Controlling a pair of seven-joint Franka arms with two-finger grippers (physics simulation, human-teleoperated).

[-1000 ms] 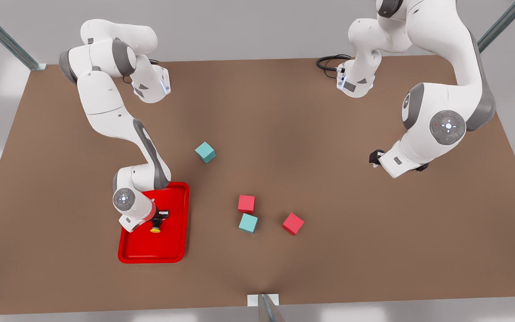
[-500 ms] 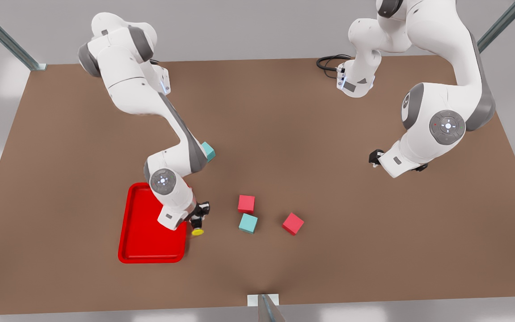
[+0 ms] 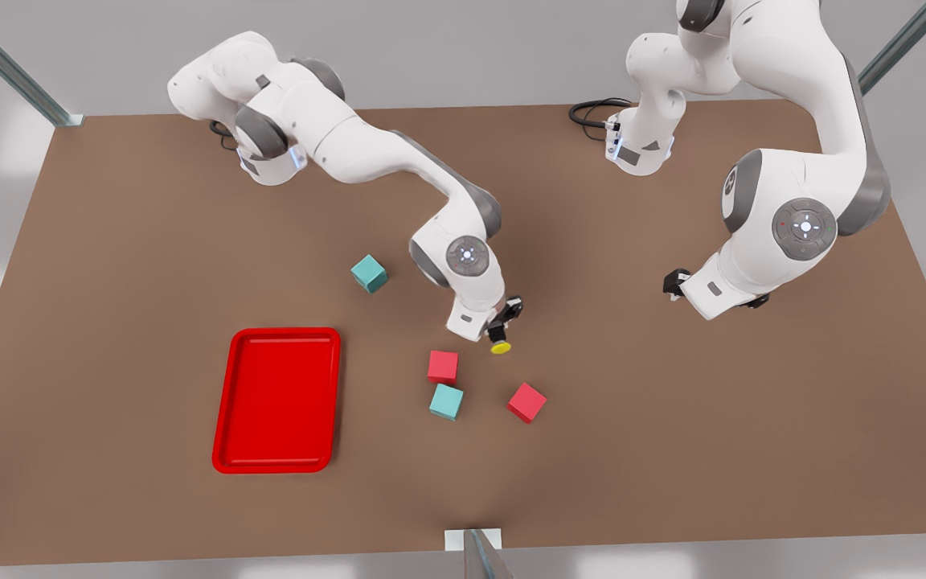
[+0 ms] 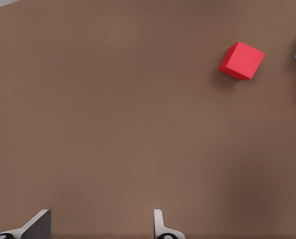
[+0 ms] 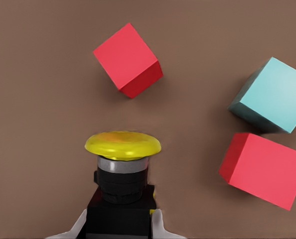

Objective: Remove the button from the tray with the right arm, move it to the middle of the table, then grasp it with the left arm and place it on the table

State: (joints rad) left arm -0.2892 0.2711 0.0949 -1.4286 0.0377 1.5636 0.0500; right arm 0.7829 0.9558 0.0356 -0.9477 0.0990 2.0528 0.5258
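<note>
While the right pincer [image 3: 501,328] hangs above the middle of the plain matte brown counter [image 3: 672,450], its fingers [image 5: 158,221] are clamped on the dark grey base of the yellow-capped button [image 3: 500,346], held clear of the surface. The flat bright red rectangular tray [image 3: 277,400] lies well apart, toward the front view's left.

Count: two red cubes [image 3: 443,366] [image 3: 526,402] and two teal cubes [image 3: 369,273] [image 3: 446,400].

The right wrist view shows the button's grey collar and fingers against both sides of the base. The left pincer [image 4: 95,226] waits at the front view's right, its fingers spread over bare counter, holding nothing.
</note>
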